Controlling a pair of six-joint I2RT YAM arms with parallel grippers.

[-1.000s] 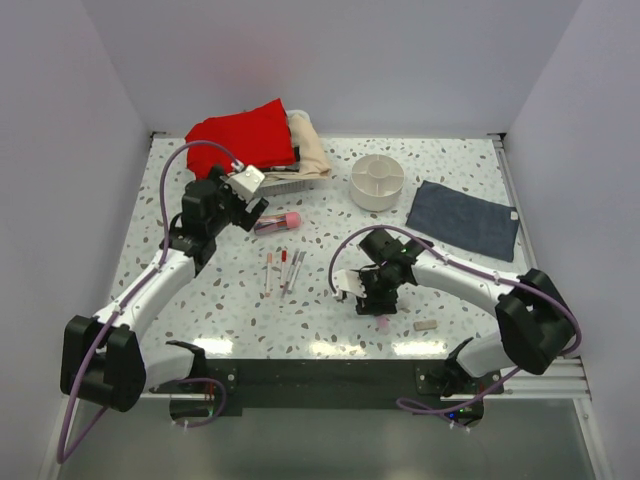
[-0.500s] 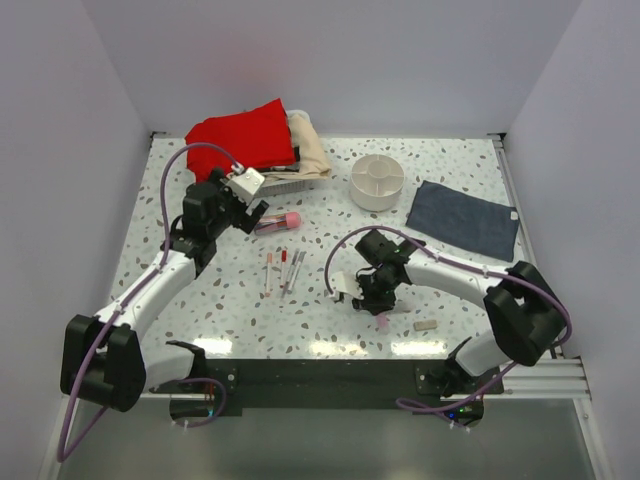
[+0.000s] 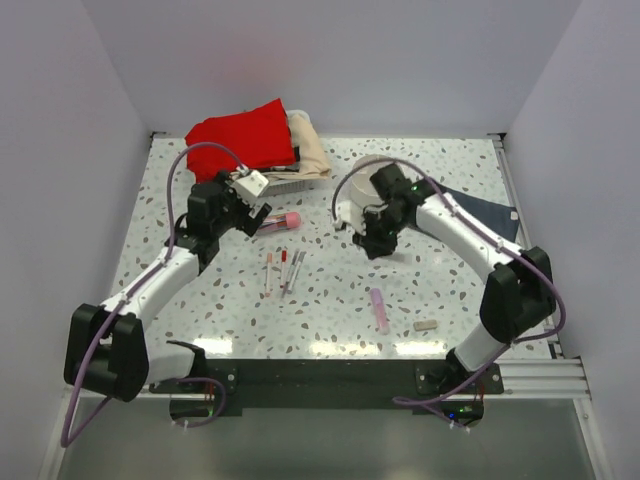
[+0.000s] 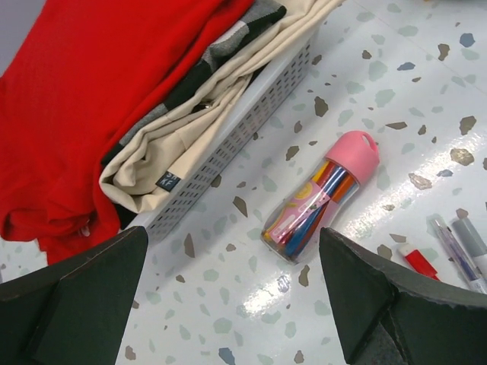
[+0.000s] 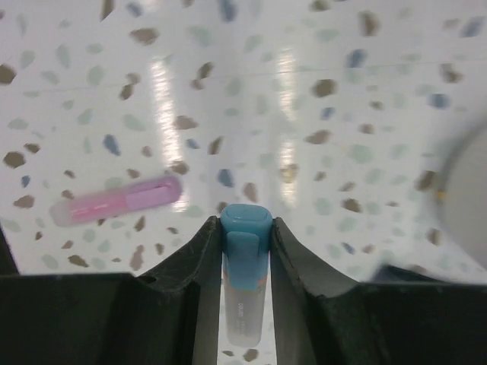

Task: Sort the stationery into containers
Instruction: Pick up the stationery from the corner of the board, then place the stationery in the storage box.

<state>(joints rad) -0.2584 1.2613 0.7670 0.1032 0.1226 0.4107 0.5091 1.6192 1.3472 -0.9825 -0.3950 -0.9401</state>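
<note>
Two grippers show on my feed. Far left, a red cloth (image 3: 240,135) lies over a white slotted basket (image 4: 251,114). My left gripper (image 3: 257,213) hangs with its jaws spread fully wide and empty, just beside the pink-capped clear tube of coloured pens (image 4: 319,199) lying on the speckled worktop (image 3: 200,300). Nearer me, thin red-and-white pens (image 3: 283,270) lie side by side. My right gripper (image 3: 376,240) hovers mid-worktop, jaws pinched on a short blue marker (image 5: 245,274). A chunky pink marker (image 3: 379,310) lies flat nearer me, with a small beige eraser block (image 3: 425,325) near it. I see the white round organiser (image 5: 470,198) just behind my right gripper. A dark blue-grey cloth (image 3: 485,210) lies rightmost.
</note>
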